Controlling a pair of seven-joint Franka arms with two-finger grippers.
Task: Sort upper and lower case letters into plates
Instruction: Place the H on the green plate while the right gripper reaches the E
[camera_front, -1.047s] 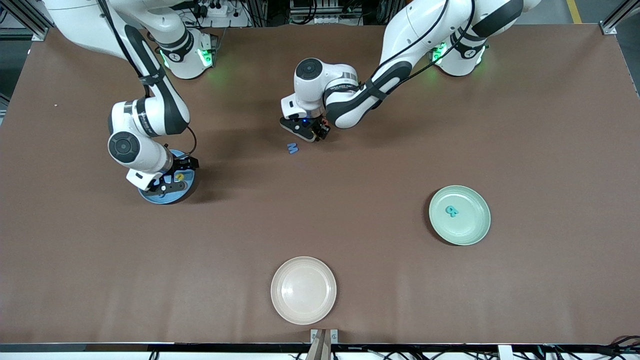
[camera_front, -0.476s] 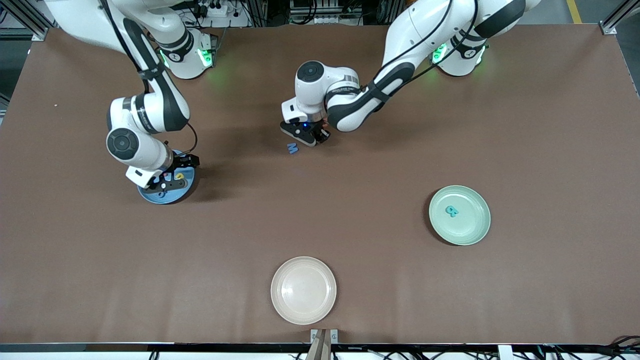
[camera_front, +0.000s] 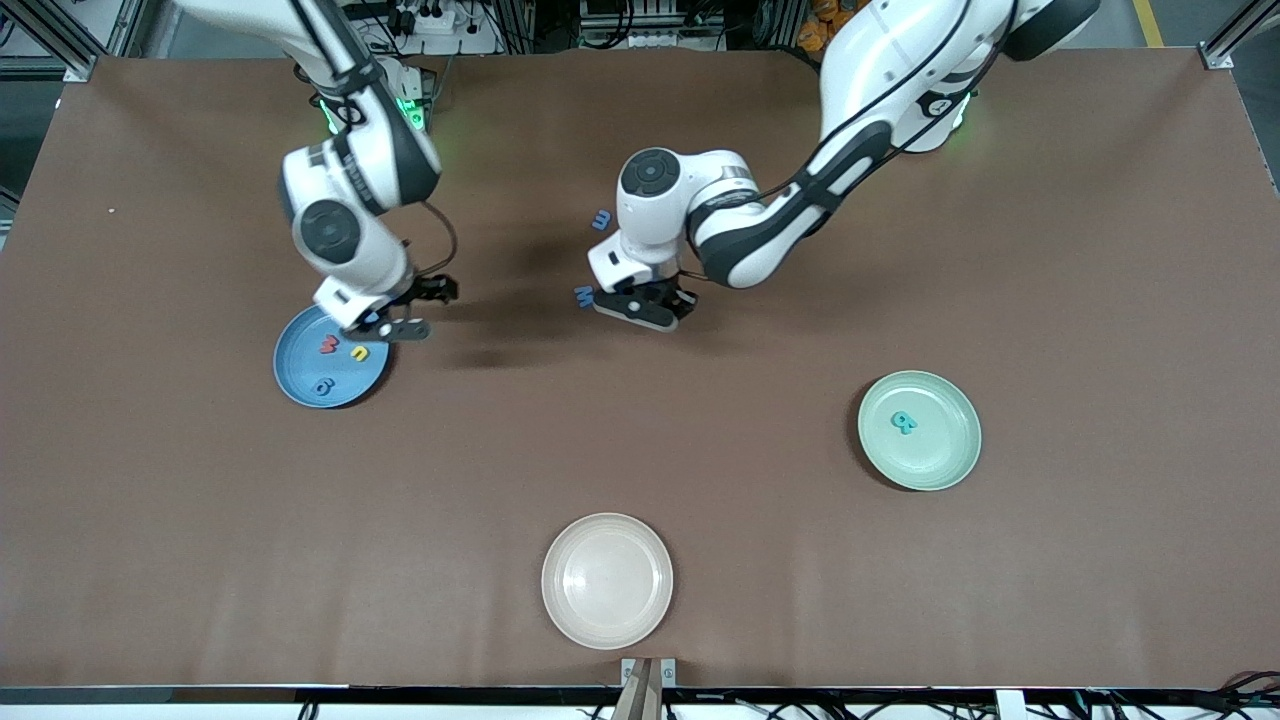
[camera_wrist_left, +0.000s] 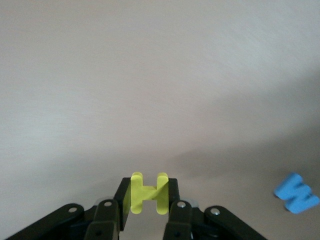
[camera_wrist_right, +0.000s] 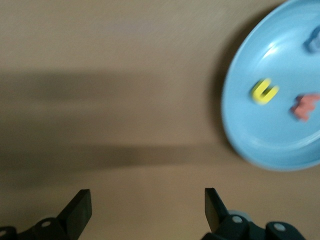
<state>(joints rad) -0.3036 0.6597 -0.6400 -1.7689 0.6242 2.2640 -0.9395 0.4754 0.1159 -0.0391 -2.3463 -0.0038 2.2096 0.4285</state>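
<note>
The left gripper (camera_wrist_left: 145, 220) is clamped on a yellow H (camera_wrist_left: 148, 193), an upper-case letter by its shape, and hangs over the bare tabletop (camera_front: 700, 440) mid-table. Just beside it a blue M (camera_front: 584, 295) lies loose on the table, and a smaller blue m (camera_front: 601, 219) lies farther from the front camera. The right gripper (camera_wrist_right: 145, 210) hangs with jaws wide and empty over the table at the edge of the blue plate (camera_front: 300, 385), which holds a red letter (camera_front: 327, 345), a yellow n (camera_front: 360, 352) and a blue letter (camera_front: 322, 386). The mint green plate (camera_front: 945, 455), toward the left arm's end, holds one teal letter (camera_front: 903, 423). The cream plate (camera_front: 607, 620) sits nearest the camera, out of it

I'd judge the carry is in hand: the H needs swinging over the green plate, low, before letting go
</note>
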